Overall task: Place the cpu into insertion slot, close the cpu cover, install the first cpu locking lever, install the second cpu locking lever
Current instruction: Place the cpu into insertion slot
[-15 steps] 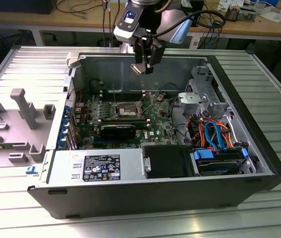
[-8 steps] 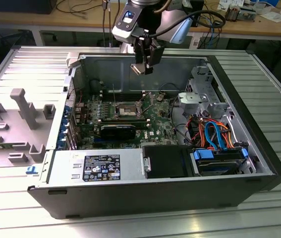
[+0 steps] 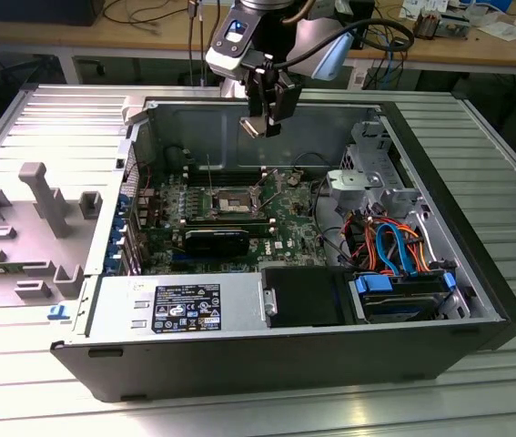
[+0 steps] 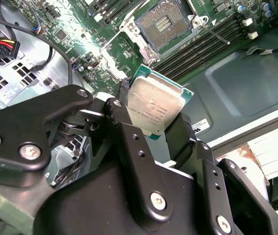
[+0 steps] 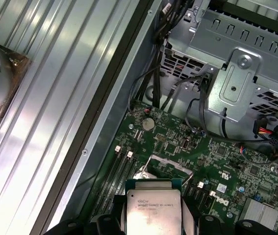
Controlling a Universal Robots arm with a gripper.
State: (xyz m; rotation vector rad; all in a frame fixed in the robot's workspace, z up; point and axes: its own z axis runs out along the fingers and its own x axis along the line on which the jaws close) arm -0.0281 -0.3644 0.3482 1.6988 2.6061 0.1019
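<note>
The cpu (image 4: 156,105) sits in the gripper (image 3: 265,126), high over the case (image 3: 267,360) (near its far wall). The insertion slot (image 3: 230,202) lies lower down, inside the case.

Cuts the cpu (image 5: 153,208) off at the picture's edge in the first wrist view. Hides its flanks behind gripper (image 4: 153,125) fingers (image 4: 180,134) in the second wrist view.

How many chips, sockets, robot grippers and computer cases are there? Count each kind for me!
chip: 1 (held in the gripper)
socket: 1 (nothing in it)
gripper: 1
computer case: 1 (lying open)
Total: 4
</note>
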